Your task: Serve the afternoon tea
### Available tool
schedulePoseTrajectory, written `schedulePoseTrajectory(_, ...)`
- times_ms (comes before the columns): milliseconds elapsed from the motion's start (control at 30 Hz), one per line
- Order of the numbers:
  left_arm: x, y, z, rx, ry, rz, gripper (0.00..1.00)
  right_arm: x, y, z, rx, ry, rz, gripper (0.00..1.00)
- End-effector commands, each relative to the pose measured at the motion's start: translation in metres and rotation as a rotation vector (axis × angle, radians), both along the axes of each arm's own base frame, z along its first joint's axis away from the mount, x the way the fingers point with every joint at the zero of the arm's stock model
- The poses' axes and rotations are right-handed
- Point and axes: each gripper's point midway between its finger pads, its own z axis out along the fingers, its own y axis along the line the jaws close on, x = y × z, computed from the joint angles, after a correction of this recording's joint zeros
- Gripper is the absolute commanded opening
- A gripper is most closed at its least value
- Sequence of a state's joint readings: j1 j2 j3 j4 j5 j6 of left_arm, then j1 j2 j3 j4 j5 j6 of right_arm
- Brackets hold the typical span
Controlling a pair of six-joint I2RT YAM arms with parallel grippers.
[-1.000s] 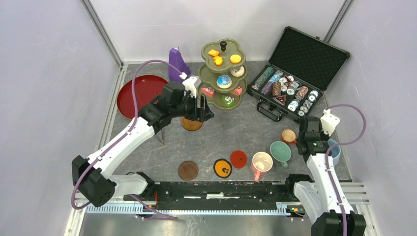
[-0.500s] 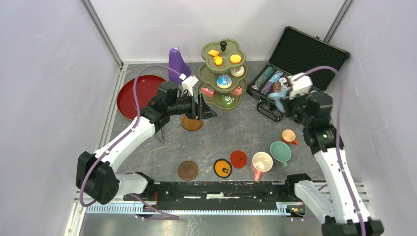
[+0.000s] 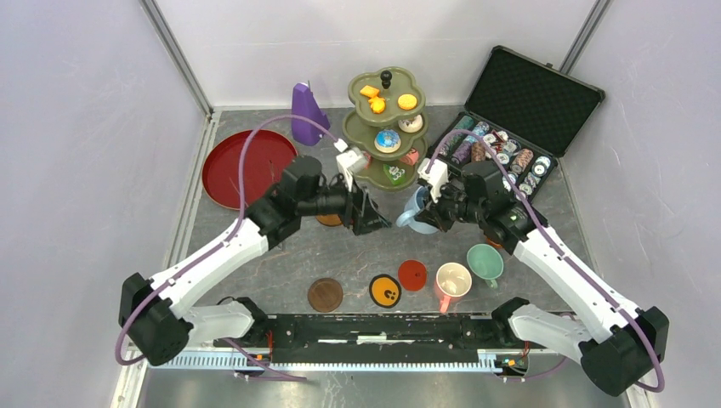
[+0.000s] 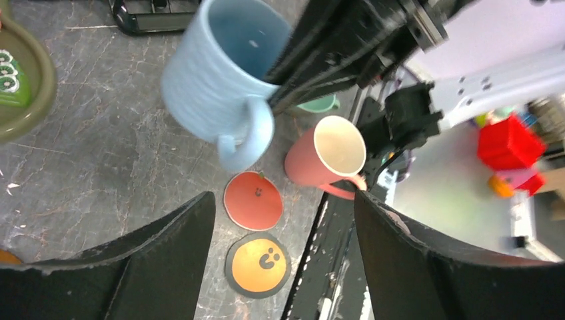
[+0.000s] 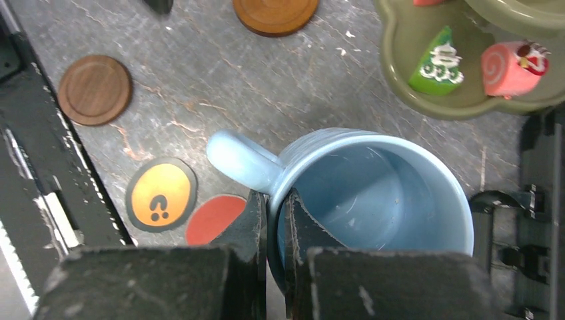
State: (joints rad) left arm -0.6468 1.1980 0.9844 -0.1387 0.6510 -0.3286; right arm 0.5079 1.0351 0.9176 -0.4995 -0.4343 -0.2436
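My right gripper (image 3: 432,212) is shut on the rim of the blue mug (image 3: 414,212), one finger inside and one outside (image 5: 274,207), and holds it above the table in front of the olive-green stand (image 3: 350,127). My left gripper (image 3: 367,214) is open and empty, facing the mug (image 4: 220,73) from the left. Small cakes (image 3: 388,140) sit on the stand's tiers. The pink mug (image 3: 452,280) and teal mug (image 3: 485,262) stand at the front right. The red (image 3: 412,274), orange (image 3: 385,290) and brown (image 3: 325,295) coasters lie near the front. The orange mug is mostly hidden behind my right arm.
Another brown coaster (image 3: 327,219) lies under my left wrist. A red tray (image 3: 246,166) is at the back left beside the purple pyramid (image 3: 306,110). The open black case of poker chips (image 3: 510,136) is at the back right.
My right arm has lifted the blue mug from the right edge and carried it left to the middle, in front of the stand. My left gripper has shifted slightly right and stays open.
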Motion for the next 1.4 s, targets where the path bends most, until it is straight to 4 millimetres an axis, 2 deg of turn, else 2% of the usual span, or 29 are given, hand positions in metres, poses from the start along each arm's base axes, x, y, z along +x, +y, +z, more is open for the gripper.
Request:
schedulePoseTrajectory(0, 0.000, 0.000, -0.008, 0.133, -0.313, 0.082, 0.84, 0.003, 0.036, 0.042, 0.162, -0.103, 0.053, 0.00)
schedulePoseTrajectory(100, 0.002, 0.002, -0.012, 0.177, -0.419, 0.131, 0.94, -0.006, 0.046, 0.043, 0.193, -0.095, 0.074, 0.00)
schedulePoseTrajectory(167, 0.002, 0.002, -0.017, 0.227, -0.492, 0.129, 0.96, -0.009, 0.050, 0.044, 0.208, -0.083, 0.072, 0.00)
schedulePoseTrajectory(367, -0.002, 0.002, -0.032, 0.343, -0.593, 0.100, 0.90, -0.017, 0.063, 0.044, 0.232, -0.045, 0.086, 0.00)
schedulePoseTrajectory(667, -0.002, 0.001, -0.067, 0.546, -0.582, 0.038, 0.85, -0.020, 0.071, 0.046, 0.213, -0.062, 0.103, 0.00)
schedulePoseTrajectory(900, 0.007, -0.003, -0.064, 0.578, -0.590, 0.091, 0.65, -0.026, 0.079, 0.044, 0.208, -0.057, 0.131, 0.00)
schedulePoseTrajectory(1133, 0.009, -0.009, -0.065, 0.549, -0.578, 0.114, 0.70, -0.029, 0.085, 0.043, 0.229, -0.050, 0.138, 0.00)
schedulePoseTrajectory(1267, 0.007, -0.012, -0.059, 0.499, -0.576, 0.131, 0.75, -0.032, 0.088, 0.042, 0.253, -0.039, 0.148, 0.00)
schedulePoseTrajectory(1367, 0.005, -0.011, -0.053, 0.449, -0.581, 0.153, 0.74, -0.033, 0.090, 0.041, 0.273, -0.040, 0.153, 0.00)
